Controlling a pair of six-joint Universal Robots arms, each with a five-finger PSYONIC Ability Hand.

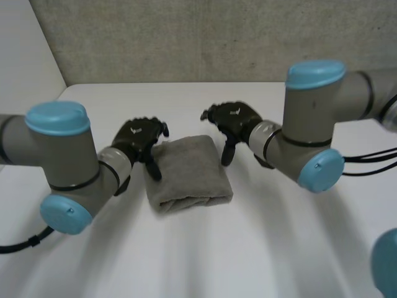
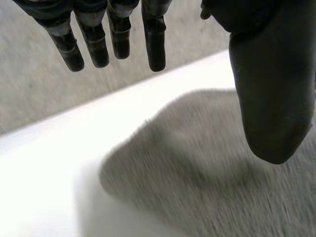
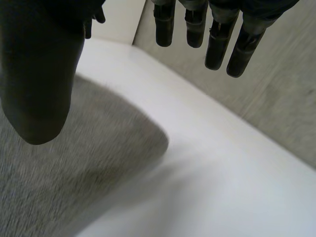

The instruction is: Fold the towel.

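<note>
Folded towel on the table, both hands empty beside its far corners

The towel (image 1: pixel 188 172) lies in a compact grey bundle near the middle of the table (image 1: pixel 186 261), its doubled edge towards the robot; the left hand (image 1: pixel 140 140) hangs by its far left corner and the right hand (image 1: pixel 234 120) by its far right corner; in each wrist view the fingers are straight, well apart from the thumb, and clasp nothing; the folding looks all but done; the next move is probably either one more fold, which calls for pinching both far corners together, or lifting both hands clear.
</note>
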